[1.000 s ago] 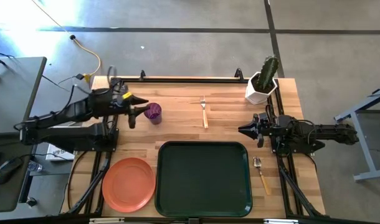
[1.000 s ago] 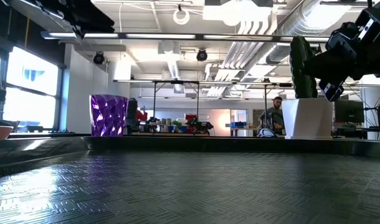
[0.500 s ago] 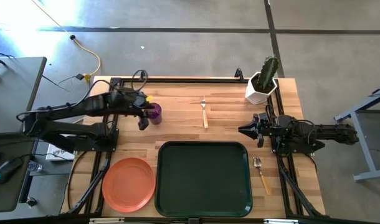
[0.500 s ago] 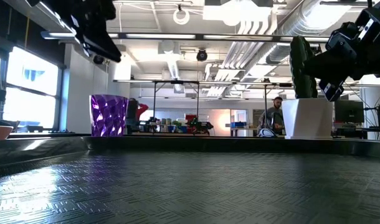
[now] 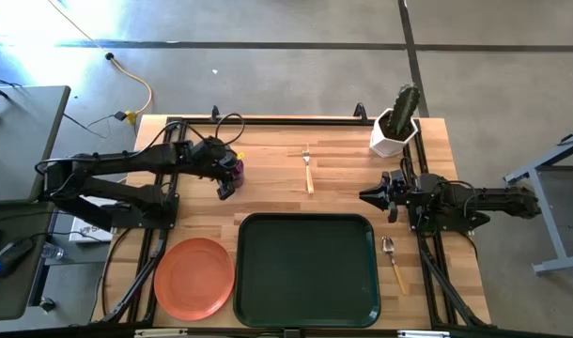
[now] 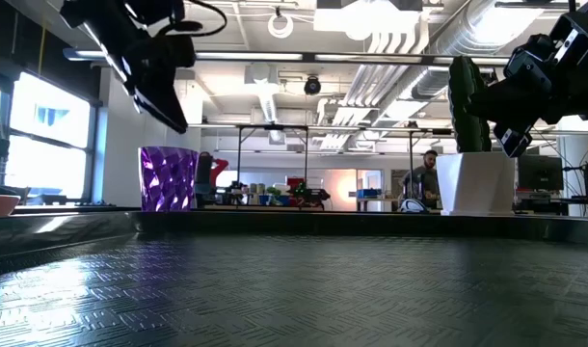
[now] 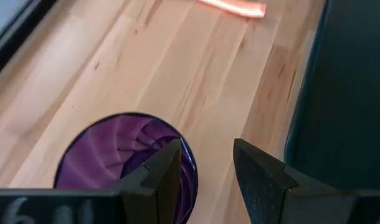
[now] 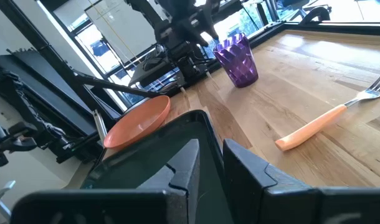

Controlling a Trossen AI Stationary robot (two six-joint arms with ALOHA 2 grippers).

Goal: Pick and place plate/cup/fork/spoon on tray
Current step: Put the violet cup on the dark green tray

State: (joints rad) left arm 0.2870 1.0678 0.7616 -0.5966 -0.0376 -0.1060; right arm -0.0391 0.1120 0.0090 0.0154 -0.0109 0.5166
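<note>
The dark purple cup point(image 5: 236, 167) stands upright on the wood table at the far left; it also shows in the low view point(image 6: 168, 178). My left gripper point(image 7: 205, 150) is open above it, one finger over the cup's inside point(image 7: 115, 155), the other outside its rim; in the low view the fingers point(image 6: 175, 114) end above the rim. The orange plate point(image 5: 194, 278) lies left of the green tray point(image 5: 305, 268). The fork point(image 5: 308, 169) lies far of the tray, the spoon point(image 5: 394, 263) to its right. My right gripper point(image 5: 366, 196) hovers at the right, narrowly open and empty.
A white pot with a cactus point(image 5: 395, 127) stands at the far right corner, behind my right arm. Black rails run along the table's left, right and far edges. Bare wood lies between the cup, the fork and the tray.
My left gripper has moved toward the table's right edge and a little nearer, tipped its fingers downward and come down over the cup. The cup has stayed where it was.
</note>
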